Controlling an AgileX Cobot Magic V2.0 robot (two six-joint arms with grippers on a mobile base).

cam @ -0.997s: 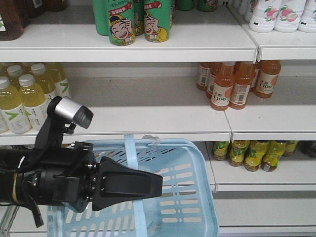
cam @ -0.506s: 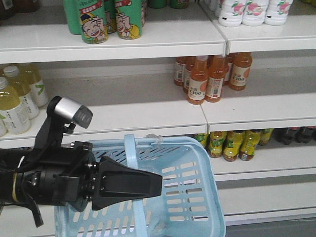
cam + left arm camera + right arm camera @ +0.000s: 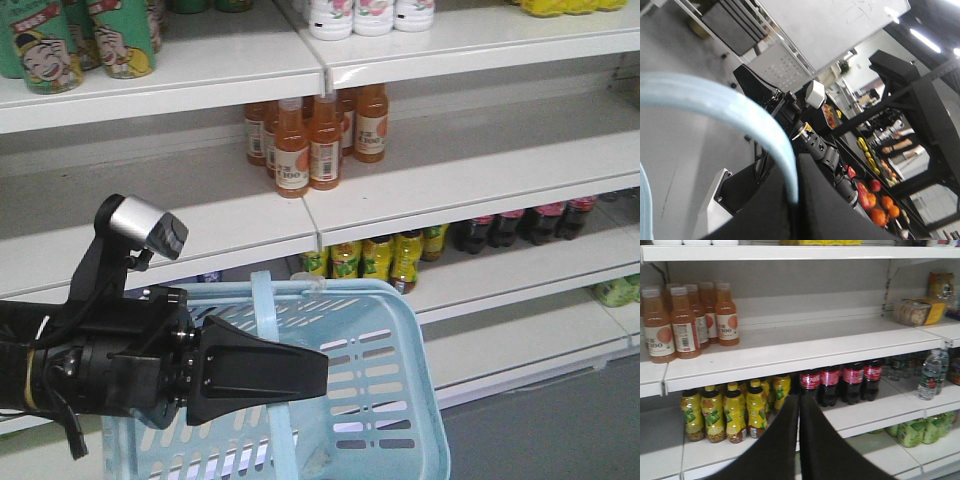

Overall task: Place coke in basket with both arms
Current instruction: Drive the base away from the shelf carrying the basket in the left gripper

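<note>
The coke is on the lower shelf at the right. The light blue basket point(image 3: 400, 400) hangs low in the front view, its pale handle point(image 3: 262, 300) running down the middle. In the left wrist view my left gripper point(image 3: 797, 167) is shut on that handle point(image 3: 740, 112), which curves in from the left and ends between the two black fingers. My left gripper point(image 3: 322, 375), a black wedge on the arm with the silver-topped cylinder point(image 3: 145, 225), reaches rightward across the front of the handle. In the right wrist view, my right gripper point(image 3: 800, 400) has its fingers pressed together with nothing between them.
White store shelves fill the background. Orange drink bottles point(image 3: 310, 135) stand on the middle shelf, yellow bottles point(image 3: 730, 410) and dark cola bottles with red labels point(image 3: 840, 382) on the one below. Clear water bottles point(image 3: 930, 375) stand at the right. Grey floor point(image 3: 560, 430) shows bottom right.
The shelves have slid left across the front view, bringing the cola bottles and grey floor into sight at the right. The arm and basket keep the same place in the frame.
</note>
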